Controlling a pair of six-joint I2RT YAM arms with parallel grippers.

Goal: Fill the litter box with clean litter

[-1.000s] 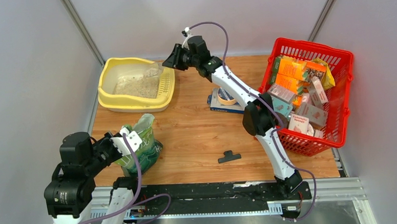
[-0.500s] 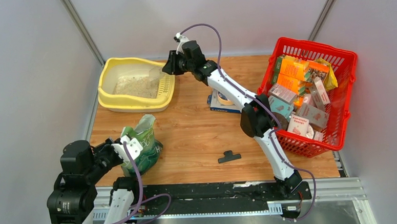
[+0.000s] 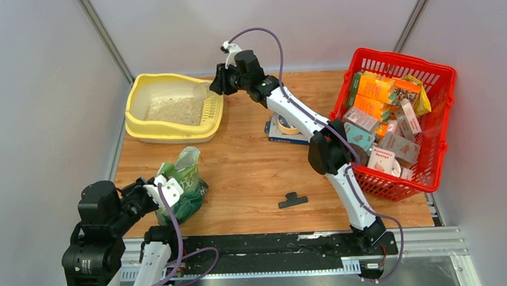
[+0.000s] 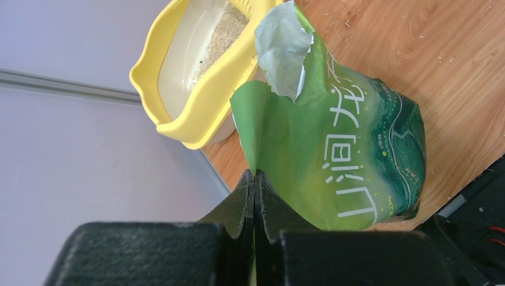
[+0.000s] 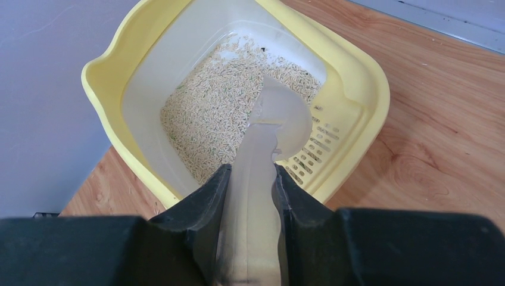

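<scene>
Clamping an empty-looking scoop (image 5: pixel 284 116) over the litter box (image 5: pixel 364 89), right fingers (image 5: pixel 199 205) are probably needing a refill next; left fingers (image 4: pixel 242 199) are pinching the green pouch (image 4: pixel 333 155).

The middle of the counter (image 3: pixel 252 172) lies bare between the green pouch (image 3: pixel 186 184) and the red basket (image 3: pixel 443 116), with only a small black clip (image 3: pixel 293 199) near the front edge. The right arm (image 3: pixel 302 117) crosses this room slantwise, above a flat box (image 3: pixel 275 138) carrying a tape roll (image 3: pixel 288 123). A bare strip parts the pouch from the litter box (image 3: pixel 172 135). The box's right end is taken up by the scoop (image 5: pixel 280 113) gripped in the right hand (image 5: pixel 251 173). Walls (image 3: pixel 45 101) stand close at left and back.
</scene>
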